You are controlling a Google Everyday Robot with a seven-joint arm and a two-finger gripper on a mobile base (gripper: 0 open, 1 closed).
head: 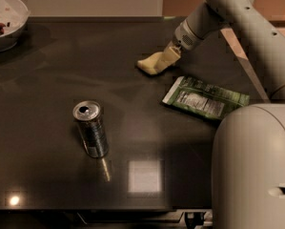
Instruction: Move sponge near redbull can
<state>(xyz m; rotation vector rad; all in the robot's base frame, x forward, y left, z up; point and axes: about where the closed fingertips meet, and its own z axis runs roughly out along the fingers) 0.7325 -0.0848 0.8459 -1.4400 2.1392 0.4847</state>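
Observation:
The pale yellow sponge [153, 63] is at the back right of the dark table, its right end raised and at my gripper [173, 52]. The gripper reaches down from the arm at the upper right and is closing on the sponge. The redbull can [90, 129], slim and silver-blue with a pull-tab top, stands upright at the front left of the table. It is well apart from the sponge, down and to the left of it.
A green printed snack bag [205, 98] lies flat to the right of the sponge. A white bowl [8, 32] with dark bits sits at the back left corner. My pale robot body [254, 168] fills the lower right. The table's front edge [85, 208] runs along the bottom.

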